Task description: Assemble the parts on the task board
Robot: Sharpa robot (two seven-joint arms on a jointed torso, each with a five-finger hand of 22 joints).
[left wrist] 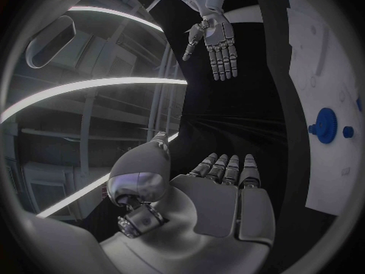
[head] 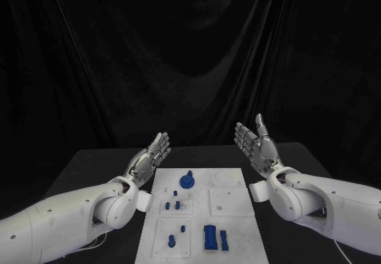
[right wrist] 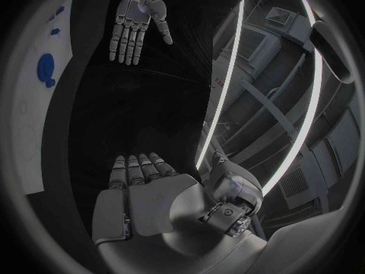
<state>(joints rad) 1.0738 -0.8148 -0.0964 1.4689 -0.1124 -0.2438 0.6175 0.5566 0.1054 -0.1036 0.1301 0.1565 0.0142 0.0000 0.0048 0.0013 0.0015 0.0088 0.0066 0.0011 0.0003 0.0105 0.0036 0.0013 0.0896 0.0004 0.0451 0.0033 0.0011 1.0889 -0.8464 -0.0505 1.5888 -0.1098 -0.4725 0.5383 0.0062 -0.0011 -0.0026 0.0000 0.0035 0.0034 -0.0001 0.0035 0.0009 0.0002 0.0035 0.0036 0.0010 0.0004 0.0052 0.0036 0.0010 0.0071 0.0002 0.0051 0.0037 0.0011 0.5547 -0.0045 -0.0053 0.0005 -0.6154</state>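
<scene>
Both hands, left (head: 152,155) and right (head: 258,144), hover empty with fingers spread, flanking the board (head: 230,231). Blue parts: a gear (head: 187,181) up top, blocks (head: 215,237) near the front. Can't tell seated from loose, so progress is unclear.

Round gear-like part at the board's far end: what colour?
Blue; the round part shows best in the head view.

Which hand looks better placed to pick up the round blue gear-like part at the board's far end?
Probably left: the left hand hovers open beside the round blue gear-like part; the open right hand is farther off.
</scene>
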